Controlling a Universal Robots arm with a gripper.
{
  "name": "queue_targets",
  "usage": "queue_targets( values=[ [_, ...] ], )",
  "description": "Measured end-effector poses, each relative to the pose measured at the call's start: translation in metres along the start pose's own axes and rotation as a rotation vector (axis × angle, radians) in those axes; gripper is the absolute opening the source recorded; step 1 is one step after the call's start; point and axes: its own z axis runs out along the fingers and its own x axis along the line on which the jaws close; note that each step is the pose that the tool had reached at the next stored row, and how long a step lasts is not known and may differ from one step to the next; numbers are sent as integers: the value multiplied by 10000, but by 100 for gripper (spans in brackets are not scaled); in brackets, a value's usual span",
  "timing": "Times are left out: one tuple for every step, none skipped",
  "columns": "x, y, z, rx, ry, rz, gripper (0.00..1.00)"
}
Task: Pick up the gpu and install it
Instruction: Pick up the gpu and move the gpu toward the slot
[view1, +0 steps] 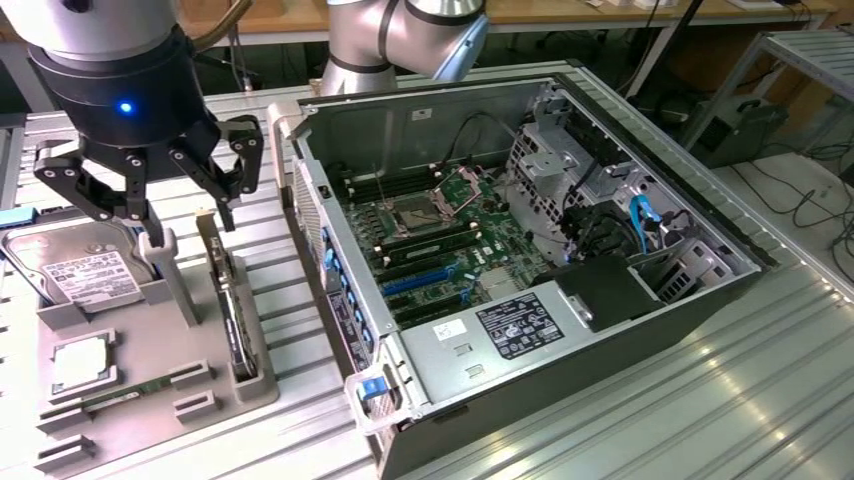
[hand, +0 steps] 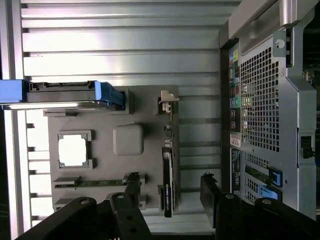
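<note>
The gpu (view1: 238, 320) stands on its edge in a slot of the grey holder tray (view1: 167, 350), at the side nearest the computer case. It reads as a thin dark card with a metal bracket at its far end. My gripper (view1: 187, 225) hangs open above the tray, over the gpu's body and apart from it. In the wrist view the gpu (hand: 167, 170) runs as a narrow dark strip, and my gripper (hand: 170, 182) straddles it from above. One black fingertip (hand: 132, 182) shows on one side and the other on the opposite side, with nothing held.
The tray also carries a silver hard drive (view1: 87, 275), a processor (view1: 83, 362) and a memory stick (view1: 127, 392). The open computer case (view1: 534, 230) lies at the exterior view's right, its motherboard with blue slots (view1: 420, 280) exposed. The case's rear panel (hand: 270, 100) is close beside the tray.
</note>
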Motion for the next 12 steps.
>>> queue_targets(
  values=[
    [-1,0,5,5,3,1,60],
    [-2,0,10,8,6,1,60],
    [-3,-1,15,10,10,1,60],
    [-5,-1,20,11,12,0,60],
    [-8,-1,24,10,13,0,60],
    [-11,-1,28,10,15,0,60],
    [-14,-1,30,12,18,1,60],
    [-15,-1,32,20,21,1,60],
    [-16,-1,32,27,22,1,60],
    [-21,-1,31,69,27,0,60],
    [-24,-1,34,89,31,-1,60],
    [-27,-1,38,90,31,-2,60]
  ],
)
